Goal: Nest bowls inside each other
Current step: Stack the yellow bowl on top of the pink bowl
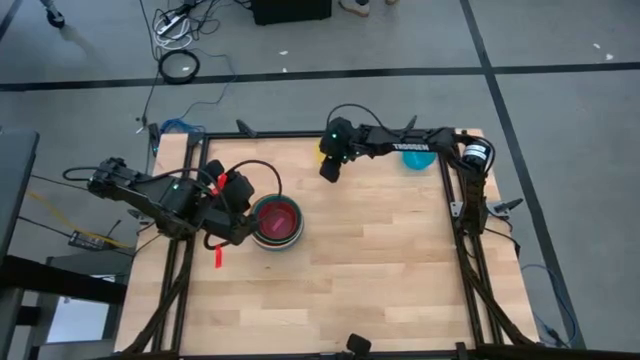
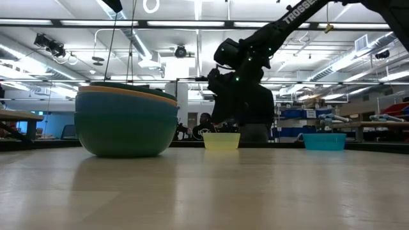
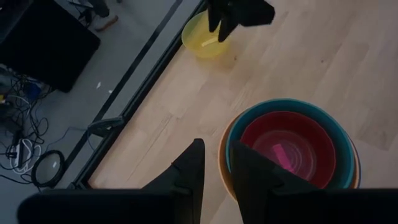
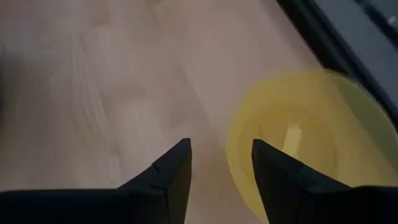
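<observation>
A stack of nested bowls [image 1: 277, 222] [image 2: 126, 121] [image 3: 292, 146] stands on its base at the table's left middle, with teal and orange rims outside and a red bowl innermost. My left gripper [image 1: 243, 228] [image 3: 217, 168] hangs open above the stack's left rim, clear of it. A small yellow bowl [image 1: 321, 154] [image 2: 222, 141] [image 4: 298, 143] sits near the far edge. My right gripper [image 1: 329, 172] [image 4: 221, 158] is open just above the yellow bowl's near rim, pointing steeply down. A cyan bowl [image 1: 418, 158] [image 2: 324, 141] stands at the far right, partly under the right arm.
The black frame rail [image 1: 300, 135] runs along the table's far edge, just behind the yellow and cyan bowls. Bare wood [image 1: 380, 260] stretches from the stack toward the near and right edges.
</observation>
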Available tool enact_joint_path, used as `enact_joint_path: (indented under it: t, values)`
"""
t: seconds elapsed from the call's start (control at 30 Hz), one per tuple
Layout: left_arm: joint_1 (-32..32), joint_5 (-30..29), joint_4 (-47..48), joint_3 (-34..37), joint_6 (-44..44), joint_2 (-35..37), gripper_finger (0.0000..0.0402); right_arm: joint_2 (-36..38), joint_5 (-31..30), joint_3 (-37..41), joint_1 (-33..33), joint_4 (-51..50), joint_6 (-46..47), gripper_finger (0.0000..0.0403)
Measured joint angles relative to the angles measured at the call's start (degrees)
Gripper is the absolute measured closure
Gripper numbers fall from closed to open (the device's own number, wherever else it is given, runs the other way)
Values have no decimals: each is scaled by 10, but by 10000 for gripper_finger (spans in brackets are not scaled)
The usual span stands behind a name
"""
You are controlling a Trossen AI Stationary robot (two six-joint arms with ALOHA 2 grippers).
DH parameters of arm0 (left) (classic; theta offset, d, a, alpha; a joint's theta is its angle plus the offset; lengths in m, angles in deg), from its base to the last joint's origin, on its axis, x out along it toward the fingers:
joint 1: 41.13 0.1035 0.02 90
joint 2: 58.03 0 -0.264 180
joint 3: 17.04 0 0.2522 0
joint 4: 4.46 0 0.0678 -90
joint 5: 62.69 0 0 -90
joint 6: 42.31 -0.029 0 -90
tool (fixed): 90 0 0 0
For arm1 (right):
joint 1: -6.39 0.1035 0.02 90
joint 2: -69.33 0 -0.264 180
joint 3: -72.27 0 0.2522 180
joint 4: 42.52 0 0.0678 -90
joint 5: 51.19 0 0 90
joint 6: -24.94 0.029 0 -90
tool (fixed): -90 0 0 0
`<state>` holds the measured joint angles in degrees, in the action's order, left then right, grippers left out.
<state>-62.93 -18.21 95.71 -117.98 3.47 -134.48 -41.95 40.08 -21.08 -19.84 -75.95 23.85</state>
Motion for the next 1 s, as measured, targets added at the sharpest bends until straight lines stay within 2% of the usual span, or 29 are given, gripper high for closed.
enact_joint_path:
  t: [0.13,0.37,0.63,1.0]
  values:
    - [0,-3,0,0,2,0,320,-21,-12,0,8,8,-6,245]
    - [0,-5,0,0,4,0,320,-66,-80,1,16,7,-26,247]
    - [0,-6,4,0,7,0,320,-76,-78,1,17,4,-24,259]
    - [0,-7,5,0,8,0,320,-29,-71,0,42,4,-26,288]
